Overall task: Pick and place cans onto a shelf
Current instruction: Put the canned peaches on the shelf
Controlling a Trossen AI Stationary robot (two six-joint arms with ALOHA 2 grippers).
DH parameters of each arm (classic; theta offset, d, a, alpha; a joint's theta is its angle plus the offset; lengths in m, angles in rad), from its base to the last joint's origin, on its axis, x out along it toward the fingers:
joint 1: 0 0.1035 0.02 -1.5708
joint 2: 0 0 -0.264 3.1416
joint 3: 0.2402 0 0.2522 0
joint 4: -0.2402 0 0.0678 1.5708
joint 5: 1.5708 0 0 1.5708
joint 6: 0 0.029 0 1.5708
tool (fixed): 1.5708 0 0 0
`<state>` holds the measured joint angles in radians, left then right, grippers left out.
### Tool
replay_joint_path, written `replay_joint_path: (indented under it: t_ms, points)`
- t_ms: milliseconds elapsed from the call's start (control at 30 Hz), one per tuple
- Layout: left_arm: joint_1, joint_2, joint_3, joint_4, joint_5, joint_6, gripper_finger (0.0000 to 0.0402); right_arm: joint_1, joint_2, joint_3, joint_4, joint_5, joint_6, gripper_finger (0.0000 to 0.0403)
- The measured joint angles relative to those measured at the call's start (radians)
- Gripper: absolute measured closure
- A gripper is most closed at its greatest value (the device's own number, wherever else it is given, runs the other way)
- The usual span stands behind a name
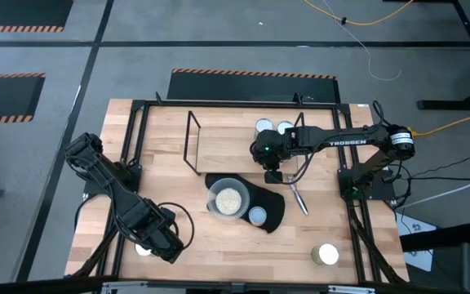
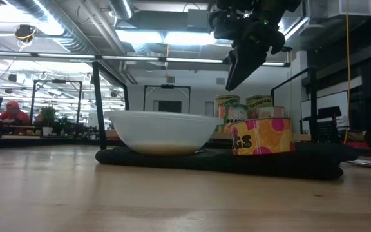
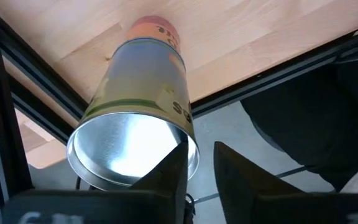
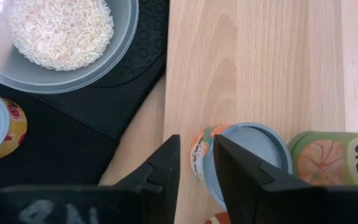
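Observation:
One can with a silver top and a green-and-yellow label stands by the table's near left corner. My left gripper is over it with a narrow gap, one finger above the top and the other outside the wall. My right gripper hangs narrowly open and empty above a blue-topped can next to an orange-labelled can. Two cans stand at the far side, one sits on the black mat and one is near the front right. The shelf of thin black rods stands mid-table. My left gripper comes down steeply on the can's top rim, which lies at the gap between the fingers. One finger overlaps the silver top. The other finger shows a strip of floor between it and the wall. Whether either finger touches the can cannot be told.
A clear bowl of pale grains sits on the black mat. A grey metal utensil lies right of the mat. Black frame rails run along the table's edges. People sit in the room behind.

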<state>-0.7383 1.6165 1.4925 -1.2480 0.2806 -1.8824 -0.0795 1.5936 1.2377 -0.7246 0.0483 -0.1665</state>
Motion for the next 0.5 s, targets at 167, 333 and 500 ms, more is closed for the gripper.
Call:
replay_joint_path:
  t_ms: [167, 333, 500]
  points:
    - [0.000, 0.000, 0.000, 0.000, -0.002, 0.000, 0.0363, 0.000, 0.000, 0.000, 0.000, 0.000, 0.000, 0.0302]
    - [0.000, 0.000, 0.000, 0.001, -0.002, 0.000, 0.0394, 0.000, 0.000, 0.000, 0.000, 0.000, 0.000, 0.0302]
    - [0.000, 0.000, -0.001, 0.001, -0.002, 0.000, 0.0396, 0.000, 0.000, 0.000, 0.000, 0.000, 0.000, 0.0302]
